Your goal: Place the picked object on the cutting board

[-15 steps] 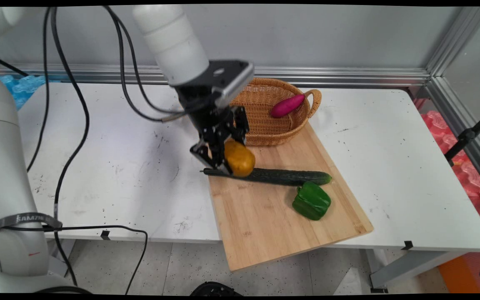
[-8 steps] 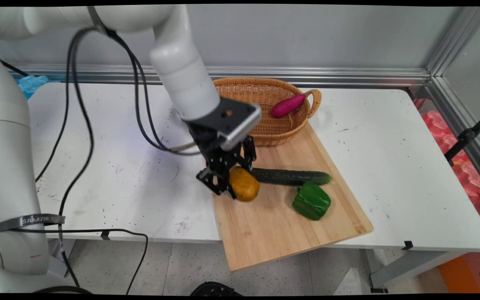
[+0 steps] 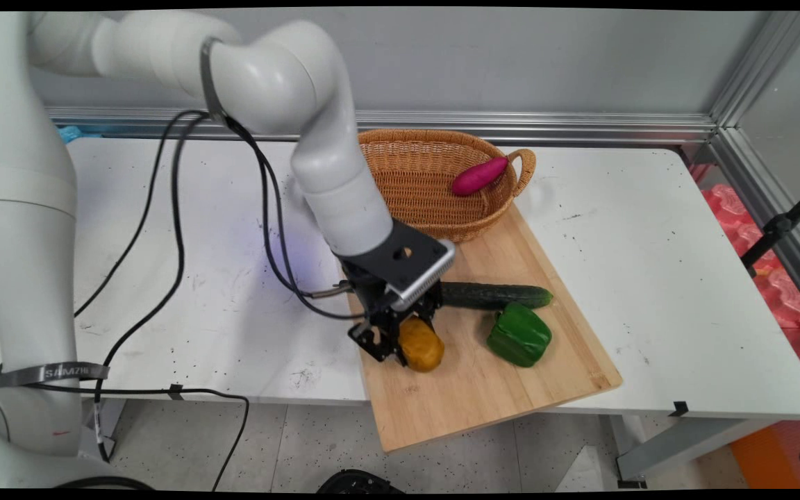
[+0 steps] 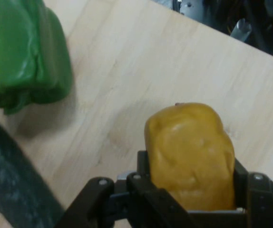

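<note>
The black two-finger gripper (image 3: 403,346) is clamped on a yellow-brown potato (image 3: 421,344), low over the wooden cutting board's (image 3: 483,389) near-left part (contact uncertain). A dark green cucumber (image 3: 494,296) lies just beyond, a green bell pepper (image 3: 519,335) to the right; a purple sweet potato (image 3: 479,175) sits in the wicker basket (image 3: 414,180).

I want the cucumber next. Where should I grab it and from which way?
Judging by its pose, grip the cucumber across its narrow width near the free right end, coming straight down. It lies flat and crosswise on the cutting board, so the fingers should straddle it front to back. Its left end sits behind the gripper, which is shut on the potato, and the green pepper crowds the near side.
</note>
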Robot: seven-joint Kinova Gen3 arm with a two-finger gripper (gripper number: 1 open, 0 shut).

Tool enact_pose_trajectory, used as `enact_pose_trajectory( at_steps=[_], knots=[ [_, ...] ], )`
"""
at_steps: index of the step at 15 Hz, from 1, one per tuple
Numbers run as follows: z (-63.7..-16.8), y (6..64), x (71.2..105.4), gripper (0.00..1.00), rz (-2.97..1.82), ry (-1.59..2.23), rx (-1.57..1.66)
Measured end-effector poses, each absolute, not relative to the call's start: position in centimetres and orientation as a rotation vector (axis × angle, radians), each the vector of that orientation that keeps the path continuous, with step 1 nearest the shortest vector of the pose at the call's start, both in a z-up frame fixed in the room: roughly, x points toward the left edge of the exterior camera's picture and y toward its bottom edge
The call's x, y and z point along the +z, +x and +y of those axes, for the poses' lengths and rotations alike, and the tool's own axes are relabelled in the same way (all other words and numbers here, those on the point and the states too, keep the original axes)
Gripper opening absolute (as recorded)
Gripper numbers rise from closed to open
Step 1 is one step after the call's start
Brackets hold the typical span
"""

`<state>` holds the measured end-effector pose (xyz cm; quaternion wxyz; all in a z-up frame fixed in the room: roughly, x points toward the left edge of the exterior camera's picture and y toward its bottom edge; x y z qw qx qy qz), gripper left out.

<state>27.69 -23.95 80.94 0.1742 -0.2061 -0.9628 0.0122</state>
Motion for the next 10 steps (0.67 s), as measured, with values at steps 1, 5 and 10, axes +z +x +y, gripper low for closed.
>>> enact_pose_trajectory(
  at_steps=[1, 5, 10],
  knots=[
    [-24.0, 27.4, 80.5, 0.00, -2.730, -0.591, 0.035],
    [-23.9, 26.7, 78.9, 1.00, -2.729, -0.614, 0.041],
    [-23.9, 26.5, 78.5, 1.00, -2.720, -0.625, 0.043]
  ],
)
